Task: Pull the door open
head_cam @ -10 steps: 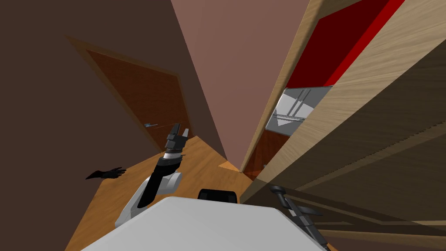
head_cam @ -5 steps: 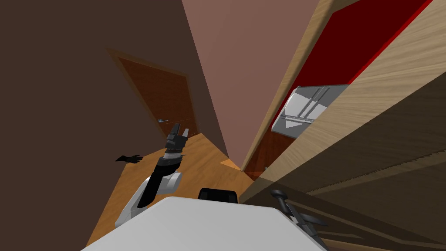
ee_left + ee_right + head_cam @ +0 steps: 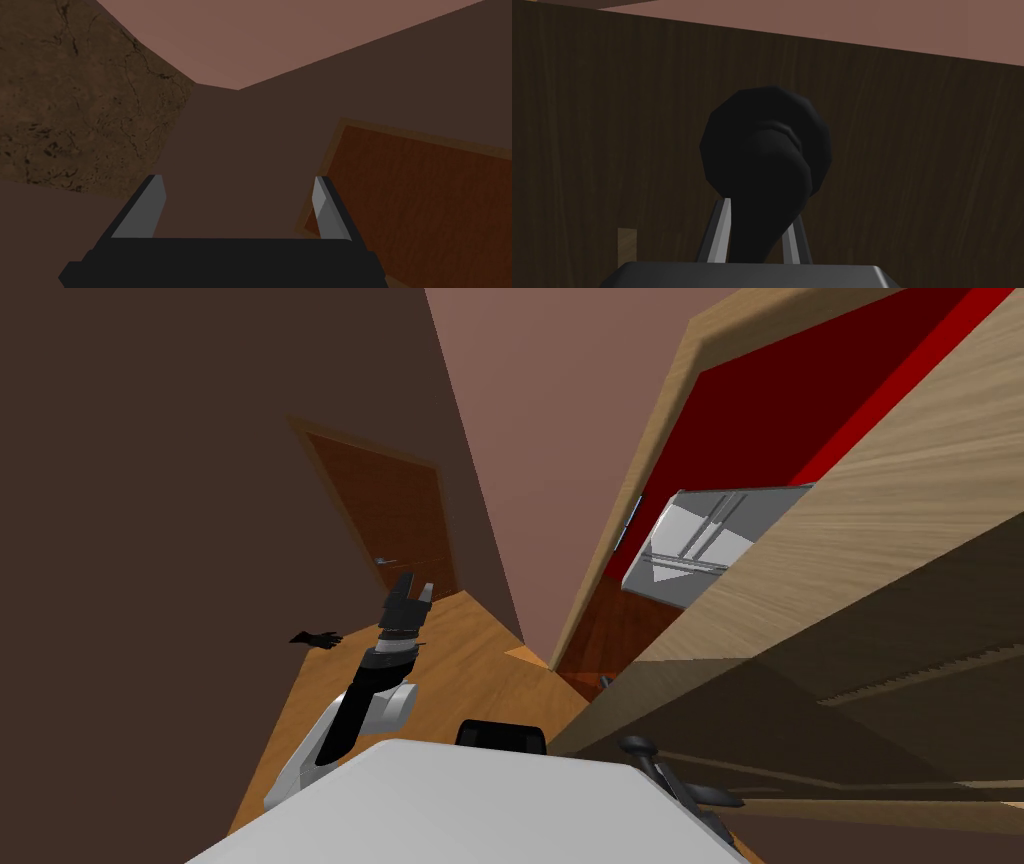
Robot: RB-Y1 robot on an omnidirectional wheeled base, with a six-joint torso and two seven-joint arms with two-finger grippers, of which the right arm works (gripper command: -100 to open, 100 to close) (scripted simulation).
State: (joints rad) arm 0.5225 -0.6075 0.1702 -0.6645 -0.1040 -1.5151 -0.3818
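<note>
Right gripper [image 3: 757,215] is noted at the door [image 3: 912,175], a dark wood face lying directly beyond the fingertips, low on the robot's right in the head view. The black handle [image 3: 767,150] is mounted on that face: a round rose with a lever whose long axis runs from the rose back toward the gripper's body, so the lever is taken end-on. The two thin fingers [image 3: 719,227] are pressed against the lever's opposite sides, pinching it, with the tips short of the rose. The door plane is judged to be roughly square to the gripper's reach, so the pull would be drawn straight back along the gripper's own line, toward the torso. In the head view an opening is seen past the door's far edge, with a red wall [image 3: 760,418] and a grey panelled unit [image 3: 700,538] visible through it; the door is therefore judged partly open already. Left gripper [image 3: 237,178] is held forward over the wood floor [image 3: 470,668], well apart from the handle, fingers spread wide with nothing between them, pointed toward a second brown door [image 3: 390,518] in the far wall. The right arm is plainly the nearer one.
</note>
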